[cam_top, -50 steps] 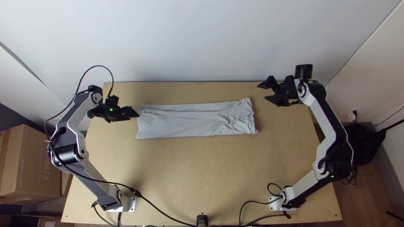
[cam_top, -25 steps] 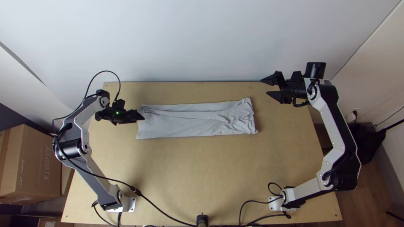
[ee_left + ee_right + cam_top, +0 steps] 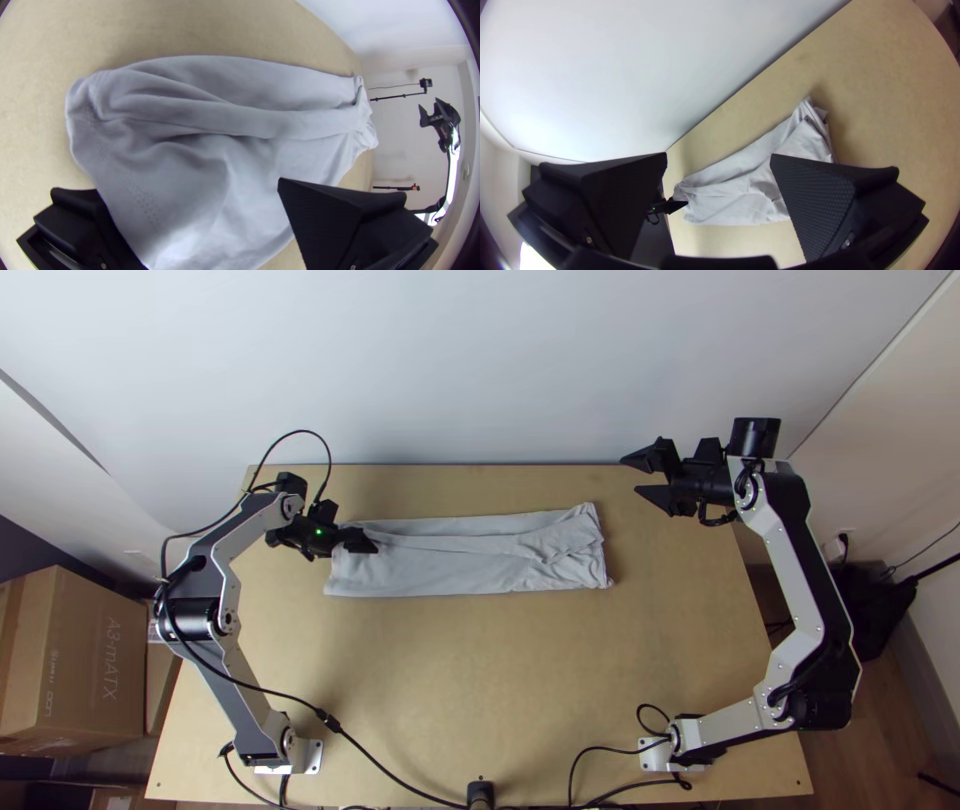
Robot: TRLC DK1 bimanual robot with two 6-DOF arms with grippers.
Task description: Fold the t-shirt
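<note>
Grey t-shirt (image 3: 470, 565) lies as a long strip on the table (image 3: 480, 670). Left gripper (image 3: 371, 544): jaws parted, over one end; contact hard to judge. Closing too high could pinch upper layers only, skewing the strip. Right gripper (image 3: 630, 474): jaws parted, beyond the other end.

So the shirt (image 3: 450, 570) was plain pale grey on a light tan counter (image 3: 480, 670). Left claw (image 3: 374, 545) and right claw (image 3: 630, 474) were both black, the right one's pads (image 3: 825, 200) kinda fine-checkered. Arms (image 3: 790, 570) were silvery and black, wall (image 3: 480, 370) whitish, box (image 3: 90, 660) brown, light (image 3: 318, 532) bright green, cable (image 3: 330, 723) black.
</note>
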